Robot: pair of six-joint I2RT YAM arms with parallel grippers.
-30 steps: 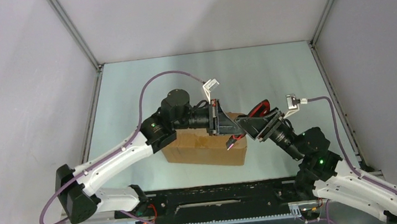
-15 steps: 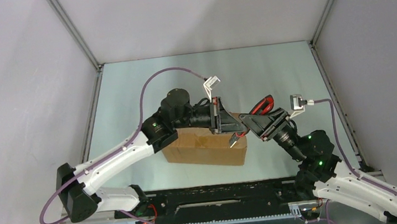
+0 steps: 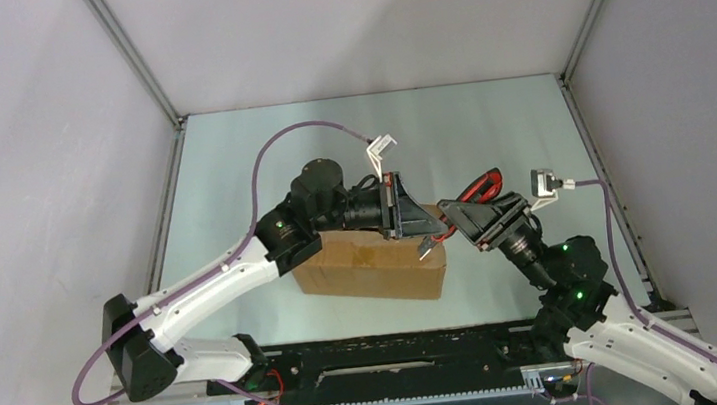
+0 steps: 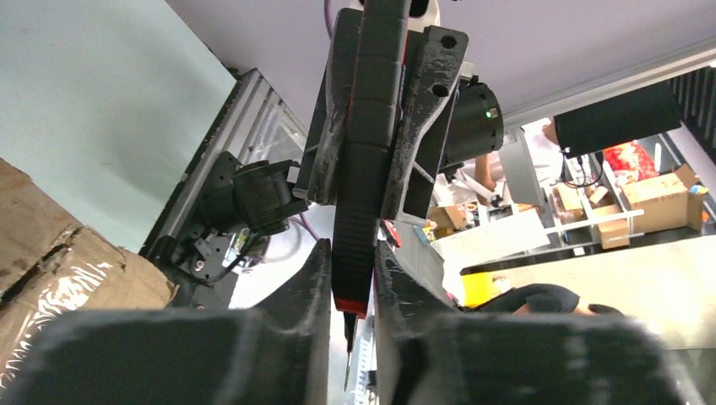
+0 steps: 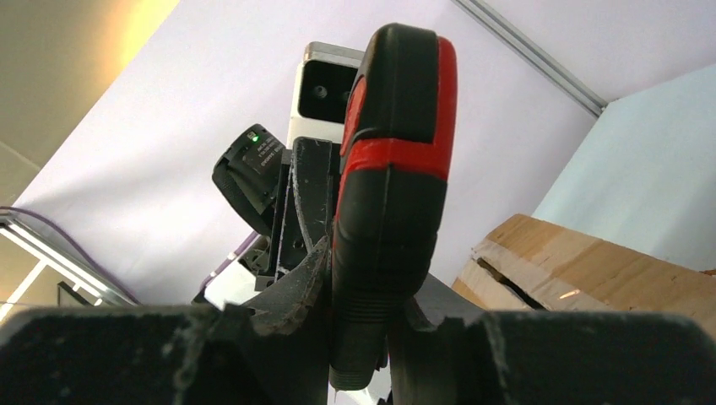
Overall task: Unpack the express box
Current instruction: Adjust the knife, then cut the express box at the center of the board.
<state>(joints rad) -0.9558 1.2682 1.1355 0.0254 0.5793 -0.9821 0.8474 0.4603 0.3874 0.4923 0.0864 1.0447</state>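
Utility knife [image 5: 388, 194], red-handled: clamped in right gripper [image 5: 359, 295], nose flanked by left gripper [image 4: 350, 287], whose hold cannot be told; risk: an unsure grip drops it blade-first onto express box [image 3: 371, 266].

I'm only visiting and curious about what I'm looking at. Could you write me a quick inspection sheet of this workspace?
Surface: pale green table, flat.
Job's things: brown cardboard box lying on the table, partly under the left arm.
Clutter: nothing seen.
Grippers: right gripper shut on the red-and-black knife, held above the box; left gripper has its jaws either side of the knife's blade end, grip unclear.
Cables: a purple cable loops over each arm, off the box.
Surroundings: plain grey walls on three sides.
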